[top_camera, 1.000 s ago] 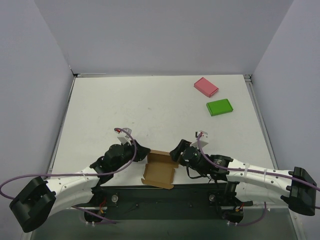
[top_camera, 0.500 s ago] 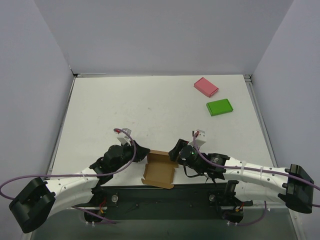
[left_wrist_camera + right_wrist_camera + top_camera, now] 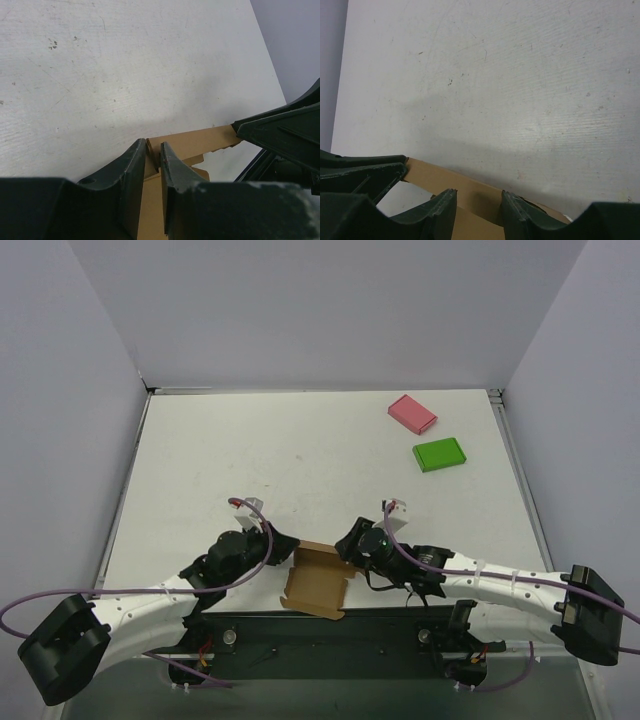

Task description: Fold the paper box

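The left gripper [image 3: 153, 150] is closing around the left wall of the brown thin-cardboard paper box [image 3: 318, 580]. The right gripper [image 3: 477, 196], jaws parted, straddles the opposite wall. A pink flat box [image 3: 412, 413] and a green flat box [image 3: 439, 454] lie well beyond.

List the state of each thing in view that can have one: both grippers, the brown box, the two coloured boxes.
paper box: partly folded, walls raised, open on top.
left gripper: partly open, fingers around a paper box wall.
right gripper: open, fingers straddling a box wall.
pink flat box: closed, lying flat, clear of both arms.
green flat box: closed, lying flat, clear of both arms.
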Motion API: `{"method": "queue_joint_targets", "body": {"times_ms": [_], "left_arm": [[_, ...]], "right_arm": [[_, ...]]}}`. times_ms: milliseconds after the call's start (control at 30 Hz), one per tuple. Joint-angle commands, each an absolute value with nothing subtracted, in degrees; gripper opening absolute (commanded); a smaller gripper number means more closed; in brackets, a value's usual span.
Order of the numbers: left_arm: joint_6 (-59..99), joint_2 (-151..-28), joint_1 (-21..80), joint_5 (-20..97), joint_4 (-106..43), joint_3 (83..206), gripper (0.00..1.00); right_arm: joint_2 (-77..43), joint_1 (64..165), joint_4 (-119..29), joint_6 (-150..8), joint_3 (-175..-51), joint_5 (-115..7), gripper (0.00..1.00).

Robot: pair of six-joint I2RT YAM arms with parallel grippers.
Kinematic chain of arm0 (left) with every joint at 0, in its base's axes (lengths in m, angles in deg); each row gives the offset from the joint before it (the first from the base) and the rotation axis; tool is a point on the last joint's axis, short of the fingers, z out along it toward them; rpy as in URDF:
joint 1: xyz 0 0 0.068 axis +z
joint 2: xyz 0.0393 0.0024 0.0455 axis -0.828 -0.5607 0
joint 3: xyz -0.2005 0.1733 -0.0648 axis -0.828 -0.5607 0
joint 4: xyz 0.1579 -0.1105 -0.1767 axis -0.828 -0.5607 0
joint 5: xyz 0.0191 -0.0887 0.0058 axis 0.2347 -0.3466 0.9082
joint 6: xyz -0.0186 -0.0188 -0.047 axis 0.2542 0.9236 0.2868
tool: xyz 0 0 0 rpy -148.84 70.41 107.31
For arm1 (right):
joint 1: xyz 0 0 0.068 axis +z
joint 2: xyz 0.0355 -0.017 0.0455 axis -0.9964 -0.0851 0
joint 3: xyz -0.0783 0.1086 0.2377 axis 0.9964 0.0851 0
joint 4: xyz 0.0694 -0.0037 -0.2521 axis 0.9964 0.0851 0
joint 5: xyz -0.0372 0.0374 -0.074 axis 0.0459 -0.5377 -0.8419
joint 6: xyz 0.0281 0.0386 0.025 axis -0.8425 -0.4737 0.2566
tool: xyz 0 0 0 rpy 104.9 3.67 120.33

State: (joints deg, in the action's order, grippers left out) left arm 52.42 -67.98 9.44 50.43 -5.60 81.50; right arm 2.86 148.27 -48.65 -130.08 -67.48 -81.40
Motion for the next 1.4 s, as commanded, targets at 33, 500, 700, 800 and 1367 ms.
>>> {"method": "queue_joint_targets", "body": {"times_ms": [33,500,700,800,1367], "left_arm": [[51.4,-68.0,8.6,50.6,-8.0,79.9,0.26],[51.6,-66.1,7.3,53.0,-9.5,79.1,0.24],[51.5,-66.6,7.0,53.1,-9.5,79.4,0.24],[51.4,-66.5,6.9,53.2,-9.6,79.6,0.24],[51.5,-65.9,5.8,53.8,-10.1,79.7,0.23]], "right_arm": [[2.4,147.3,-52.0,-131.4,-66.4,-79.6,0.4],[6.5,148.9,-46.9,-135.0,-64.9,-81.6,0.42],[6.7,149.0,-46.6,-135.3,-64.5,-82.3,0.44],[6.0,149.1,-46.9,-135.5,-64.7,-81.6,0.44],[3.9,147.0,-56.3,-136.9,-62.7,-78.8,0.45]]}}
